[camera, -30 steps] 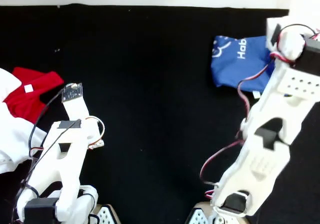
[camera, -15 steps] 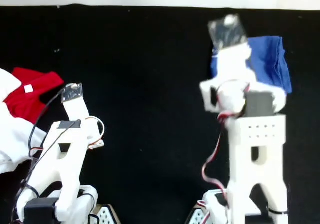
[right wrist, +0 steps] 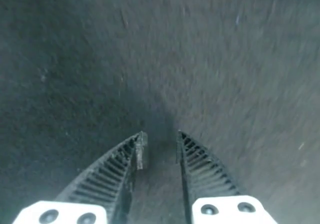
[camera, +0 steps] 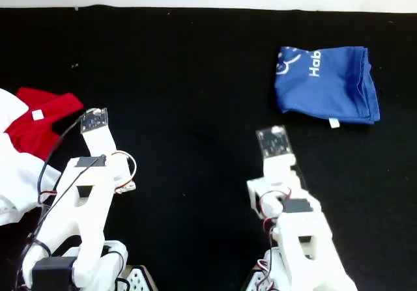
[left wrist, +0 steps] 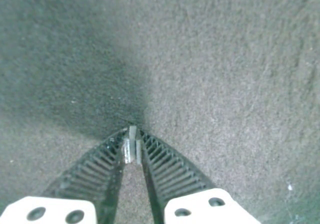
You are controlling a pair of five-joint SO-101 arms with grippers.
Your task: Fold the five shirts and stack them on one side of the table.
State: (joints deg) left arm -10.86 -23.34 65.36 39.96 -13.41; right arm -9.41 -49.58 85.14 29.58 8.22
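Three shirts lie in the high view: one folded blue shirt at the upper right of the black counter, and one red shirt touching one white shirt at the left edge, with one arm at lower left just beside that pair and one arm at lower right just below the blue one. In the left wrist view, the left end effector has its tips pressed together over the counter cloth. In the right wrist view, the right end effector is slightly spread, holding nothing, over the same dark cloth.
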